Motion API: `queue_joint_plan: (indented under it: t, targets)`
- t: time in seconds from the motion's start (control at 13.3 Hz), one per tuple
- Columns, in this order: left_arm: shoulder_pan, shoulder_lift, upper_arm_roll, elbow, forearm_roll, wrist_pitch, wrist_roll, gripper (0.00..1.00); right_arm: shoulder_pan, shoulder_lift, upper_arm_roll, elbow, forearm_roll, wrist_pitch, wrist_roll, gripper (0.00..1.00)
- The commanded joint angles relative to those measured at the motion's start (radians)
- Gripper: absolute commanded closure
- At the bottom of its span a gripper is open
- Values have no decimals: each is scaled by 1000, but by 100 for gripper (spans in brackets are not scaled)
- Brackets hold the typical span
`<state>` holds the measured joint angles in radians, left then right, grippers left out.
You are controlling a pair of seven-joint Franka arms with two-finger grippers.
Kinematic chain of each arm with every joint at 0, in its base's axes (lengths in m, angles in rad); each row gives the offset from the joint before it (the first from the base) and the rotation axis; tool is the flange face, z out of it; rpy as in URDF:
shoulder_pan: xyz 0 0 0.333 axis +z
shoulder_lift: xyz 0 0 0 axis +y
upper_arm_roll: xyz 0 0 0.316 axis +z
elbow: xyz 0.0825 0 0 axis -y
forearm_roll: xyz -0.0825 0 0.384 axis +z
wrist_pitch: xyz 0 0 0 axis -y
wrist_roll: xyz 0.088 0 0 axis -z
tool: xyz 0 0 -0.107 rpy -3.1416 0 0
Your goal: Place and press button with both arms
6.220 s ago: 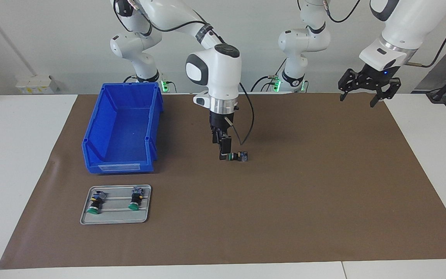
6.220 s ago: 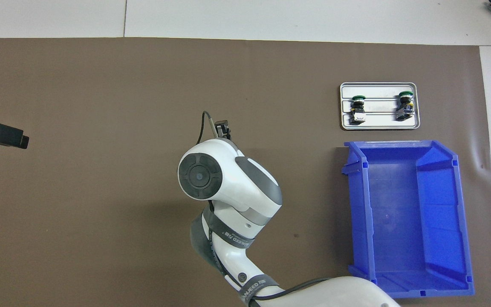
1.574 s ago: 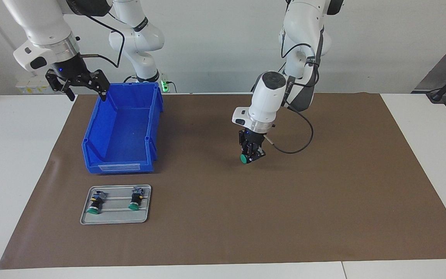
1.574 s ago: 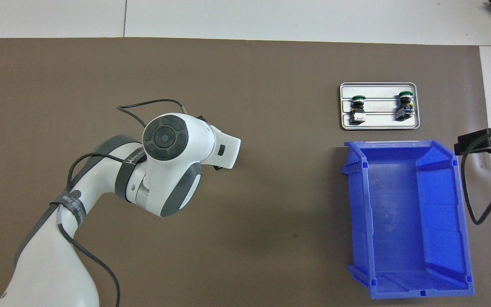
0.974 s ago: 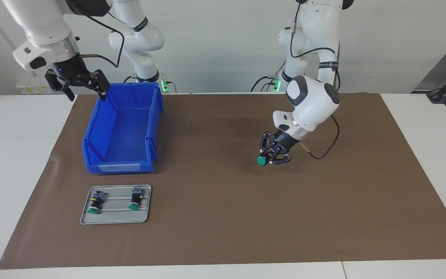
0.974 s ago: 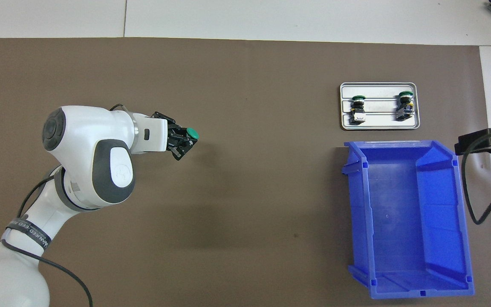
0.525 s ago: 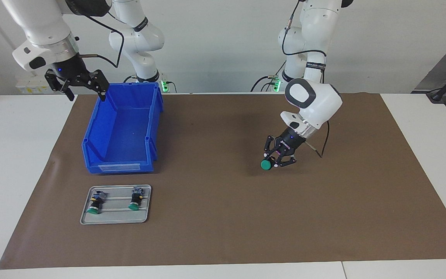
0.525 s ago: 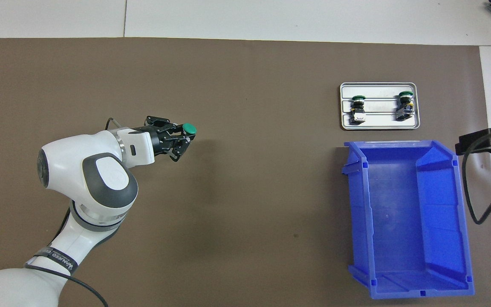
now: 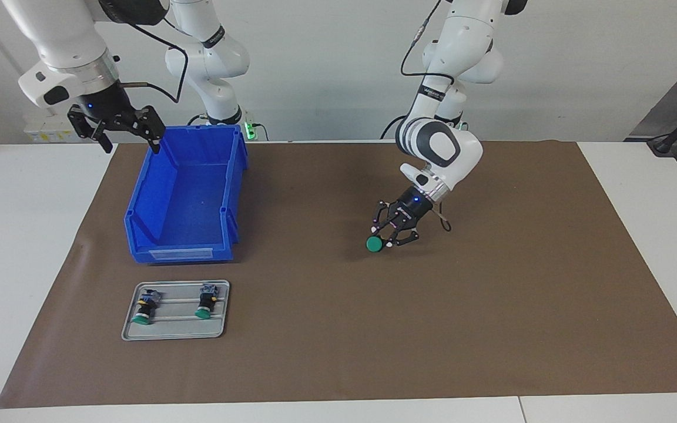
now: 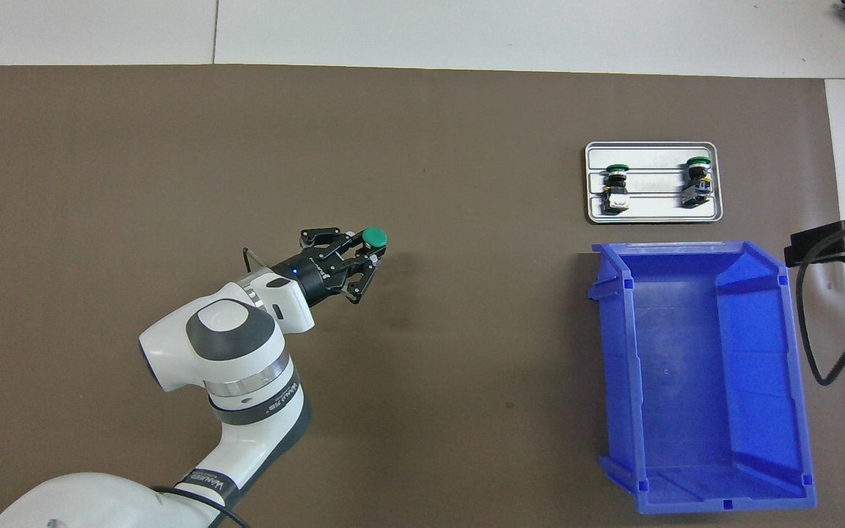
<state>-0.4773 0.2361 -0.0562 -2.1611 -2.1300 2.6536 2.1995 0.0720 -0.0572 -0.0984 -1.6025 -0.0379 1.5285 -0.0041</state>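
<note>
I have the button (image 9: 375,244) clamped in my left gripper (image 9: 386,234), over the middle of the mat (image 9: 491,294).
Its green cap points away from the wrist, tilted up away from the mat. My right gripper (image 9: 120,130) waits with jaws spread wide and nothing in them, over the bin's (image 9: 185,194) corner; two more buttons lie on the tray (image 9: 175,332).
</note>
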Motion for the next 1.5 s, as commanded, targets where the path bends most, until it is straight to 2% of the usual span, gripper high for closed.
queue_joint_plan:
  t: [0.0,0.3,0.45,0.9,1.2,1.42]
  targets:
    - [-32,22,12,20,-97,-29,49,100,-11,-6,3,-5,-11,-4,-17,0]
    - [-76,55,12,63,-171,-67,69,100,-12,-9,5,-7,-11,-4,-17,0]
    - [-61,39,12,29,-191,-136,152,100,-14,-10,3,-11,-11,-4,-17,0]
    - [28,-43,15,-6,-186,-143,200,100,-14,-10,3,-13,-11,-4,-17,0]
    - [34,-29,18,-6,-182,-124,280,100,-14,-10,3,-13,-11,-4,-17,0]
    - [39,-5,16,3,-182,-165,351,100,-14,-10,3,-13,-11,-4,-17,0]
